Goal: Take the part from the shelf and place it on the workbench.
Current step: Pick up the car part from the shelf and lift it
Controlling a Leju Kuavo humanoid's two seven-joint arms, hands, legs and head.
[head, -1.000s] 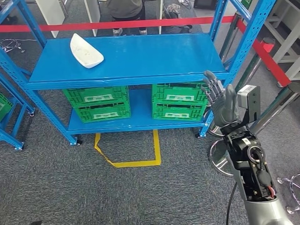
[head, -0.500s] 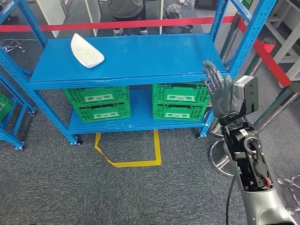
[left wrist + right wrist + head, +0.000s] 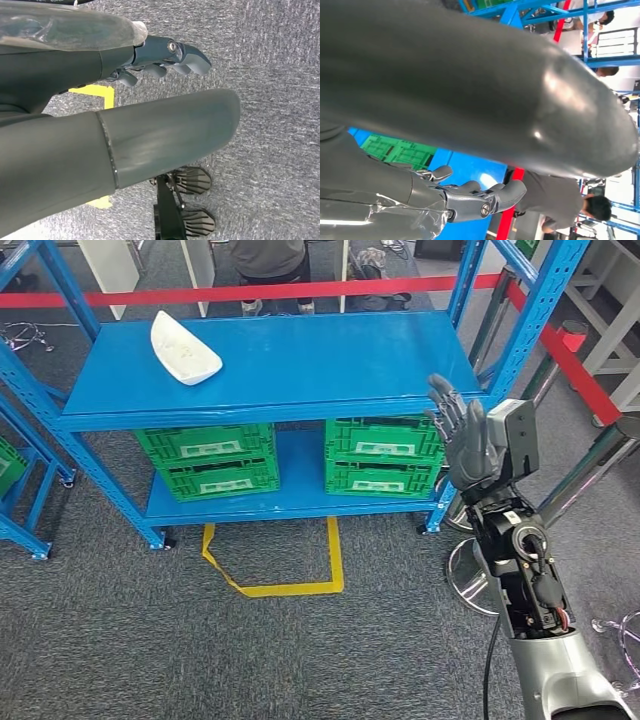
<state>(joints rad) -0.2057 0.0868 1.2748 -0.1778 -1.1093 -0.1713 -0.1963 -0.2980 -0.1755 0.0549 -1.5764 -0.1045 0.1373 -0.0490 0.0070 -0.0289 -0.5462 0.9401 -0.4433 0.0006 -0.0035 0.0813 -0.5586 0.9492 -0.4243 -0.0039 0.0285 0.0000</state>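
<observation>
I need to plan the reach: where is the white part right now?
In the head view, the white part lies on the blue shelf's top level, far left, above the left green crates.

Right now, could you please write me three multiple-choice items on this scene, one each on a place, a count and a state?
1. Where does the white part lie?
A. On the top shelf, at its left end
B. In a green crate
C. On the carpet

2. How many green crates stand on the lower shelf?
A. One
B. Two
C. Four

3. What is the right hand doing?
A. Gripping the white part
B. Raised with fingers apart, holding nothing
C. Resting on a crate

Key: 1 A, the white part lies on the top shelf. 2 C, two stacks of two green crates. 3 B, the right hand is empty.
</observation>
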